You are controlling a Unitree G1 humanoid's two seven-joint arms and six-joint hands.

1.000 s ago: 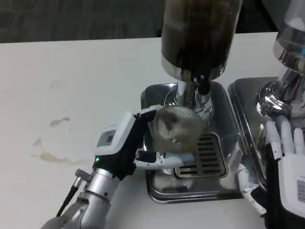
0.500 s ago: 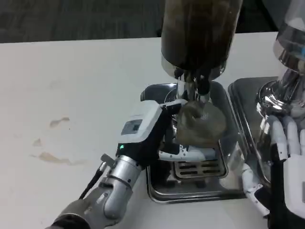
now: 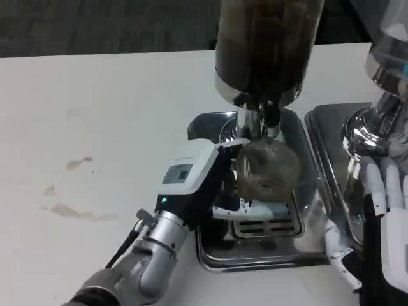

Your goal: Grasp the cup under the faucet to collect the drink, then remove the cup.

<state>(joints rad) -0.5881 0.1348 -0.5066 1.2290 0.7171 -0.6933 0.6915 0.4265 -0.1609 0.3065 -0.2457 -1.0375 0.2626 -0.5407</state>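
The left hand [image 3: 213, 182] grips the cup [image 3: 268, 169] with its fingers wrapped around the side, and it holds the cup just below the faucet [image 3: 268, 124] of the dark drink dispenser [image 3: 264, 44], above the metal drip tray [image 3: 255, 252]. For this step I think the cup mouth must sit exactly under the spout and stay level, so nothing spills. The cup is clear, thin plastic with fine ribs, probably easy to crush, so the grip should be gentle. The tray is shiny steel with a slotted grate. The right hand [image 3: 382, 210] rests with fingers apart beside a second dispenser [image 3: 382, 95]. The white worktop [image 3: 95, 115] shows some old stains.
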